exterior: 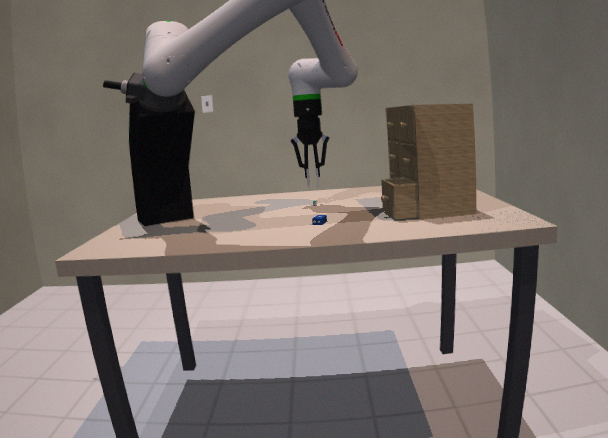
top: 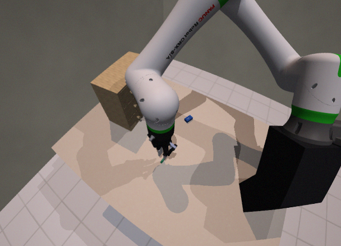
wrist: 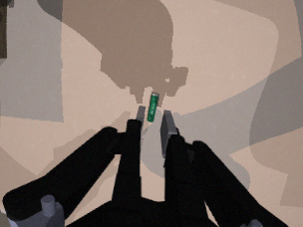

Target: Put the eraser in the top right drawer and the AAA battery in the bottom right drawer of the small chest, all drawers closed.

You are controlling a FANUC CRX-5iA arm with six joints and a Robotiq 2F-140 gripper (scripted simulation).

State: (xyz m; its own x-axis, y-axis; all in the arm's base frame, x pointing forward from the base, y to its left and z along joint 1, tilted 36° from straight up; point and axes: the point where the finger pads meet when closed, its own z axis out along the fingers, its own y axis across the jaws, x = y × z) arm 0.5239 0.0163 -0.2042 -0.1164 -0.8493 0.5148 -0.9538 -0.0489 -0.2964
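1. Exterior view showed the wooden bottom-right drawer (exterior: 404, 200) pulled out; the arm mostly hid it from above.
2. Wrist view showed the black gripper (top: 163, 157) (exterior: 313, 186) (wrist: 152, 118) slightly open, empty; the green cylindrical battery (top: 162, 160) (exterior: 315, 202) (wrist: 152, 109) lay toward the tabletop's exterior-view far edge.

Open air separates the fingertips (exterior: 308, 179) from the green battery (top: 162, 160) (exterior: 315, 202) (wrist: 152, 107) below; a protruding bottom drawer (exterior: 399, 198) obstructs the tabletop approach to the wooden chest (top: 112, 77) (exterior: 445, 159).
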